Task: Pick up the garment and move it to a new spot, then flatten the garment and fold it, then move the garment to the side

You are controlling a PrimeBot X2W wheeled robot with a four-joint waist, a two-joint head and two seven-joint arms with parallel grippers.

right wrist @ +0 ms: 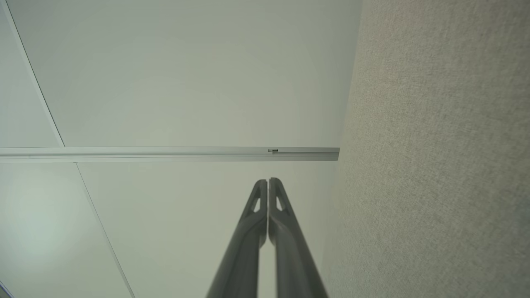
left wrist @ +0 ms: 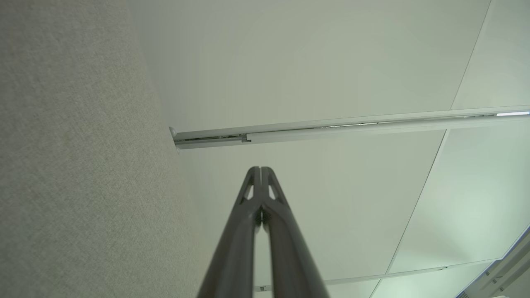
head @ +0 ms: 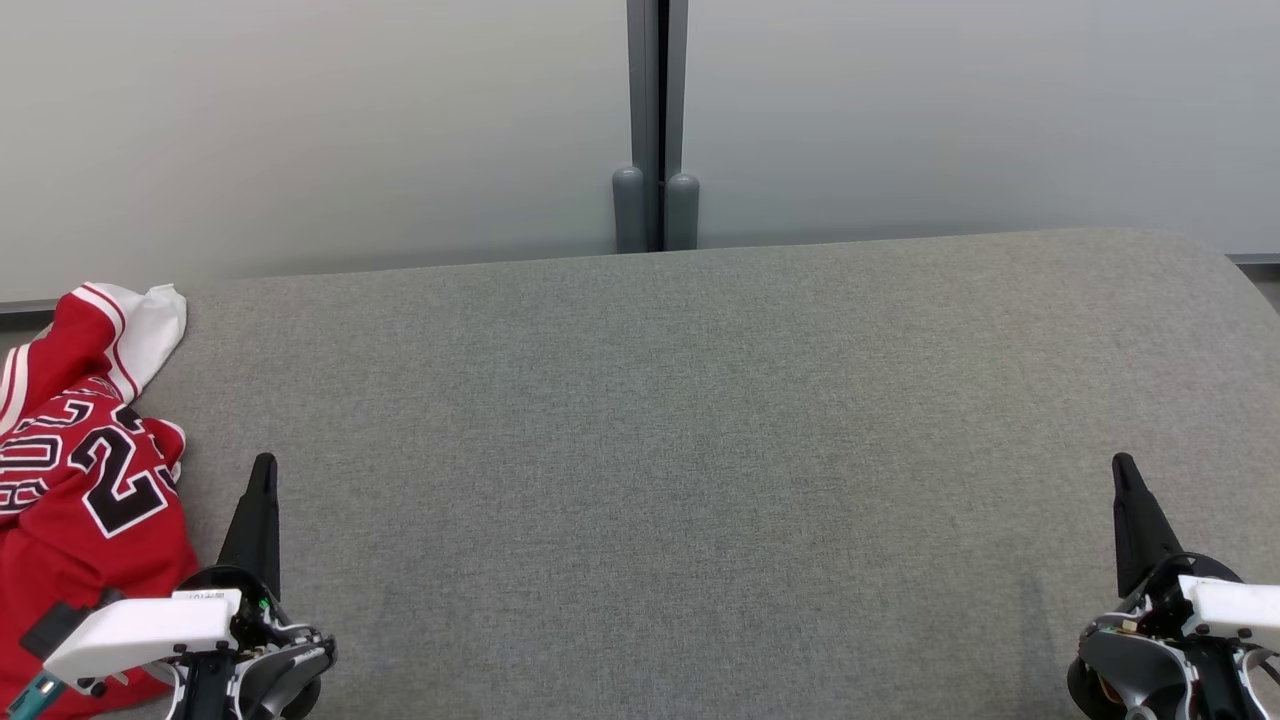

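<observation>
Grey felt covers the bench [head: 700,430]. Notes run from the near edge outward.

Near edge: left claw [head: 263,466] at lower left, right claw [head: 1122,464] at lower right, well apart, both pointing away from the robot. Each claw is clenched, finger pressed against finger, with nothing between. Both wrist views agree: tips meet and hold nothing. Neither claw touches cloth.

Just beside the left claw, on its outer side: jersey [head: 90,480], red with white trim and black numerals. It lies in a crumpled heap at the bench's left edge and runs out of frame at left and bottom. Part of it is hidden behind the left arm's white housing. One red-and-white flap reaches toward the far left corner. Cannot tell whether any of it hangs over the edge.

Middle: flat felt from the claws to the far edge.

Far: pale wall [head: 300,130], with a grey post [head: 657,120] at centre behind the bench.

Status (judgement): no step looks done. The jersey is bunched and ungrasped. Left to do: pick-up, carry to a new spot (the centre looks suitable), flattening, folding, moving aside. The left claw is best placed to start, but must release first.
</observation>
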